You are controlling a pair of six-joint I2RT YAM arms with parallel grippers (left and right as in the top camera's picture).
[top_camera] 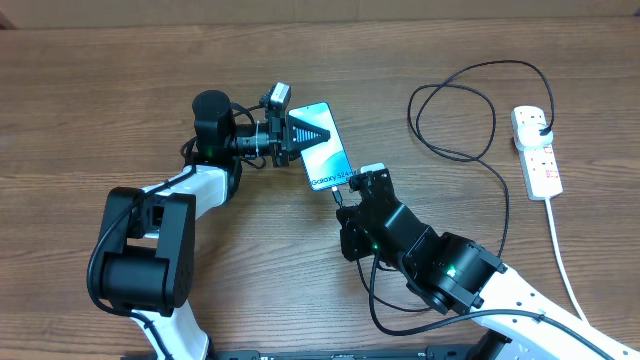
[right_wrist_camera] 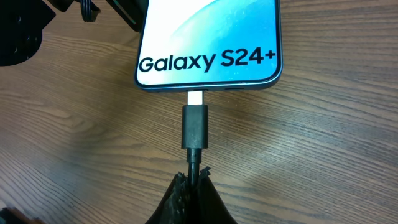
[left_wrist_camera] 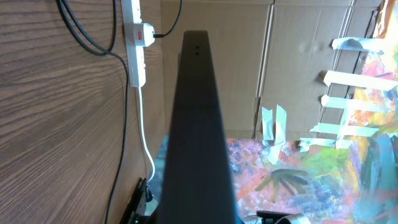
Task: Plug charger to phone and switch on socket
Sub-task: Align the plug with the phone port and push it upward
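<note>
If pushed off-axis by the right end effector (right_wrist_camera: 194, 182), closed on the charger (right_wrist_camera: 194, 163) just behind its connector (right_wrist_camera: 194, 126), could jam the silver tip (right_wrist_camera: 196, 98) or shove the phone (right_wrist_camera: 208, 37) out of the left end effector's hold. Is held above the worktop between both end effectors, teal screen up, port end meeting that tip; cannot tell the left end effector's (top_camera: 318, 132) grip at the far end.

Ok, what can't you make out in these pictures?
1. Switches on the white power strip: too small overhead, distant in the left wrist view.
2. How the left tool holds the slim blue-screened smartphone: its own body covers that end overhead; a dark slab fills its wrist view.
3. How deep the connector of the thin black charger cable sits: the port's inside is hidden in the right wrist view.
</note>
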